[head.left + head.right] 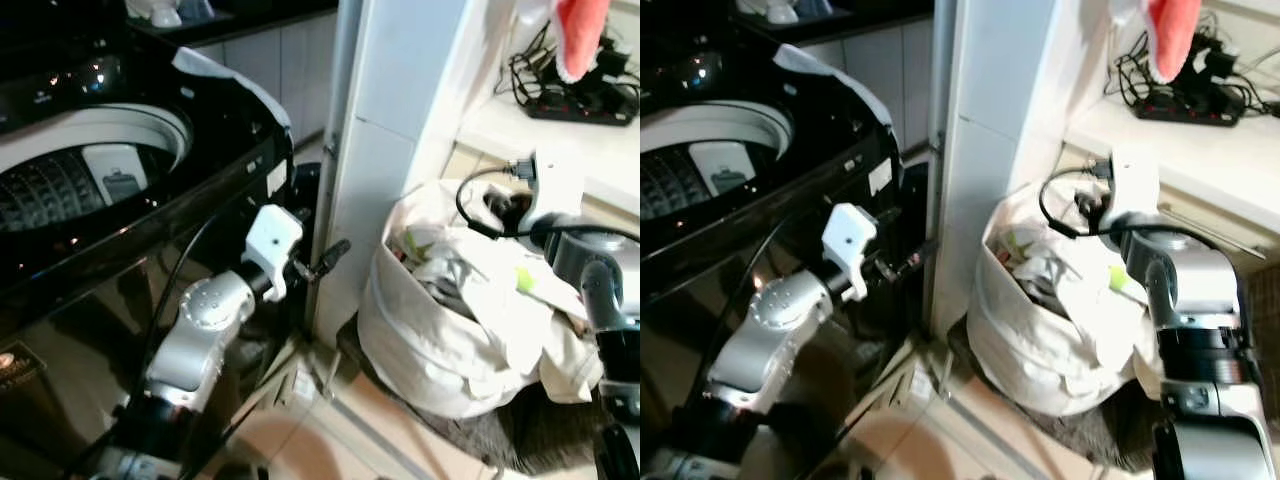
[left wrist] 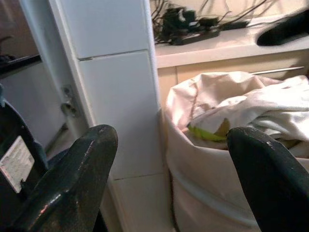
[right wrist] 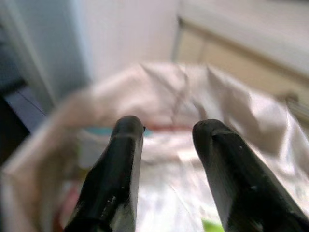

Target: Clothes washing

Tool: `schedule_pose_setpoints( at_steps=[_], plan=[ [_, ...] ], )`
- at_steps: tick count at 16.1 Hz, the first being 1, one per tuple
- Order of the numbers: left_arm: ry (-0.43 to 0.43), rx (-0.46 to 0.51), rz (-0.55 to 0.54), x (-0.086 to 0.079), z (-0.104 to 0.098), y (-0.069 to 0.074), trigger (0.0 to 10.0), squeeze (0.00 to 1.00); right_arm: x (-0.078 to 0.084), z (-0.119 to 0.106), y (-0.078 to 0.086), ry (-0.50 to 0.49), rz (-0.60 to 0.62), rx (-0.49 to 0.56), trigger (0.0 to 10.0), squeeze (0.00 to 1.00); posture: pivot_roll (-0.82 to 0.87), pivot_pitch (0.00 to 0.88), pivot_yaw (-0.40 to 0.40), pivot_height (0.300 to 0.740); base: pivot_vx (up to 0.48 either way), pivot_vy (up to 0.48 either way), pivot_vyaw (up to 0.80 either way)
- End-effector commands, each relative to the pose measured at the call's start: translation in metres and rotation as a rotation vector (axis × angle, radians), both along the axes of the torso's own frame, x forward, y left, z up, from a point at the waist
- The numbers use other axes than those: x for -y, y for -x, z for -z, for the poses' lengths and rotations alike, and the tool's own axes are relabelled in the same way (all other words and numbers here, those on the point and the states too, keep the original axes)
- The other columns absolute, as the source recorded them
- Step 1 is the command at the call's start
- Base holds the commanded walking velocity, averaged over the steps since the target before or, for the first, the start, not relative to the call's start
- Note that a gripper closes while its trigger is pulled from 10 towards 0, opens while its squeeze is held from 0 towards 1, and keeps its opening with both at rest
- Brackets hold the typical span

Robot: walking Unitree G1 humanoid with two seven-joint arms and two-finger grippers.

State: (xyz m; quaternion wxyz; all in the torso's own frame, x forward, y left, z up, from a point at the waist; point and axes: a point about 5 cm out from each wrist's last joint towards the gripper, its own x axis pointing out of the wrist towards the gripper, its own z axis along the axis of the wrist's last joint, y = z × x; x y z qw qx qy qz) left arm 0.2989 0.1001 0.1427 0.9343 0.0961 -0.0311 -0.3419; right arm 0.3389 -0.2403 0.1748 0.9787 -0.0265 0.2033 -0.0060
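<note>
The laundry bag (image 1: 450, 340) is my landmark: a soft, round sack of pale cloth, standing on a dark stool against a white pillar (image 1: 385, 130). It is full of crumpled clothes (image 1: 500, 290), white and grey with a bit of green. My right gripper (image 3: 166, 140) hangs just above the bag's open mouth, its two black rubbery fingers spread apart with nothing between them. My left gripper (image 2: 169, 159) is on the other side of the pillar from the bag, also spread wide and empty, beside the glossy black washer (image 1: 120, 200), whose round drum is open.
</note>
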Motion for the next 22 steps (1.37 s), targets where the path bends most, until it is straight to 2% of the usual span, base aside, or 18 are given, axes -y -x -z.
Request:
schedule_pose_setpoints(
  at_steps=[1, 2, 3, 5, 6, 7, 8, 13, 14, 16, 17, 22],
  plan=[
    [-0.022, 0.009, -0.008, 0.004, -0.002, 0.002, 10.0, 0.0, 0.008, 0.002, -0.002, -0.009, 0.037, 0.003, 10.0, 1.0, -0.02, 0.0, -0.054, 0.74, 0.0, 0.0, 0.0],
    [-0.01, -0.013, 0.016, 0.005, 0.0, 0.004, 10.0, 0.0, 0.011, 0.012, -0.005, -0.004, 0.05, -0.036, 10.0, 1.0, -0.03, 0.0, -0.044, 0.74, 0.0, 0.0, 0.0],
    [-0.034, -0.034, 0.014, 0.006, 0.002, 0.005, 10.0, 0.0, 0.014, 0.028, -0.005, 0.002, 0.06, -0.099, 10.0, 1.0, -0.03, 0.0, -0.044, 0.74, 0.0, 0.0, 0.0],
    [-0.022, -0.052, 0.018, 0.006, 0.003, 0.006, 10.0, 0.0, 0.015, 0.042, -0.005, 0.005, 0.058, -0.157, 10.0, 1.0, -0.03, 0.0, -0.044, 0.74, 0.0, 0.0, 0.0],
    [-0.015, -0.011, 0.068, 0.007, 0.0, 0.01, 10.0, 0.0, 0.012, 0.061, -0.006, 0.002, 0.034, -0.195, 10.0, 1.0, -0.02, 0.0, -0.045, 0.74, 0.0, 0.0, 0.0],
    [-0.012, -0.018, 0.089, 0.008, 0.0, 0.012, 10.0, 0.0, 0.01, 0.064, -0.006, 0.007, 0.016, -0.199, 10.0, 0.87, -0.02, 0.0, -0.045, 0.74, 0.0, 0.0, 0.0],
    [-0.006, -0.046, 0.139, 0.011, 0.001, 0.018, 10.0, 0.0, 0.007, 0.072, -0.006, 0.078, -0.05, -0.209, 10.0, 0.0, -0.02, 0.0, -0.044, 0.74, 0.0, 0.0, 0.0],
    [0.0, -0.074, 0.216, 0.014, 0.0, 0.026, 10.0, 0.0, 0.001, 0.084, -0.001, 0.103, -0.166, -0.271, 10.0, 0.0, -0.02, 0.0, -0.042, 0.74, 0.0, 0.0, 0.0],
    [0.001, -0.105, 0.288, 0.015, 0.0, 0.032, 10.0, 0.0, 0.003, 0.09, 0.004, 0.09, -0.165, -0.31, 9.6, 0.0, -0.01, 0.0, -0.039, 0.74, 0.0, 0.0, 0.0],
    [-0.001, -0.115, 0.315, 0.016, -0.001, 0.035, 10.0, 0.0, 0.005, 0.093, 0.007, 0.079, -0.162, -0.323, 2.9, 0.0, -0.01, 0.0, -0.045, 0.74, 0.0, 0.0, 0.0],
    [-0.002, -0.116, 0.321, 0.016, -0.001, 0.036, 10.0, 0.0, 0.006, 0.094, 0.009, 0.076, -0.161, -0.328, 0.0, 0.0, 0.0, 0.0, -0.051, 0.74, 0.0, 0.0, 0.0],
    [0.001, -0.131, 0.322, 0.016, -0.001, 0.037, 10.0, 0.0, 0.008, 0.093, 0.009, 0.067, -0.152, -0.331, 0.0, 0.0, -0.01, 0.0, -0.048, 0.74, 0.0, 0.0, 0.0]
  ],
)
